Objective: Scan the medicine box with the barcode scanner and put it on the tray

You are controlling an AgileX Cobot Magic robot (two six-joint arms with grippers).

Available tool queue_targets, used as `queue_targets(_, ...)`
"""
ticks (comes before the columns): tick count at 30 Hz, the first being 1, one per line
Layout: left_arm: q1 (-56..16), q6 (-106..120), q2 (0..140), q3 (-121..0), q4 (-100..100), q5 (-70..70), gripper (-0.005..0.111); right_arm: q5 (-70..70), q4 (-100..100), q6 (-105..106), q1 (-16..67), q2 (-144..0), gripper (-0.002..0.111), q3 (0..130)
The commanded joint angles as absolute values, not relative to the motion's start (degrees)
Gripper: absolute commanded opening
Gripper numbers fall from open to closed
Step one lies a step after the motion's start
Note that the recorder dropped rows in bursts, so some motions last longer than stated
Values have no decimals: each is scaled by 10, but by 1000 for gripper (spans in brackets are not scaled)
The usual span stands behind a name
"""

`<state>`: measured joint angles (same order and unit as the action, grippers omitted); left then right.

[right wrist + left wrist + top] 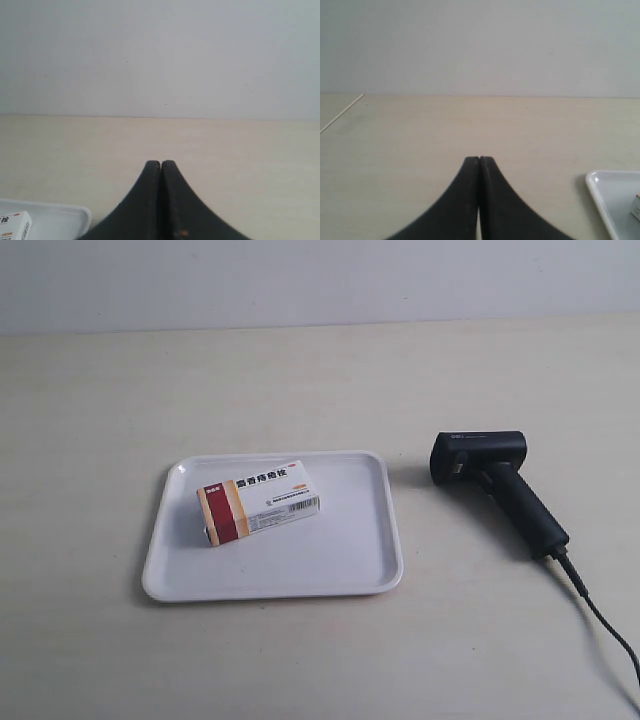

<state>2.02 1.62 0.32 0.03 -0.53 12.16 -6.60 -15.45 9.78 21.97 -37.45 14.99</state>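
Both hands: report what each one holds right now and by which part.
Nothing is held. The left hand and right hand are shut on nothing. The medicine box lies in the tray; the barcode scanner lies untouched beside it.

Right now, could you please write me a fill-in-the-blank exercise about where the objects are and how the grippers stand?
1. The medicine box lies on the ____.
2. The barcode scanner lies on the table, ____ the tray.
3. The left gripper and the right gripper are both ____.
4. The band at one end of the box is dark ____ and tan.

Missing words: tray; outside; shut; red
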Motion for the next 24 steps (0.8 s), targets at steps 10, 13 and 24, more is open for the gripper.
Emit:
queue_targets(10, 21, 17, 0, 0, -7, 123, 1, -103, -113, 8, 220, -167, 0, 0)
queue_targets(13, 21, 17, 0, 0, -7, 123, 1, -67, -113, 8, 220, -121, 0, 0)
queue_targets(24, 21, 17, 0, 0, -7, 123, 1, 34, -65, 0, 220, -15, 0, 0)
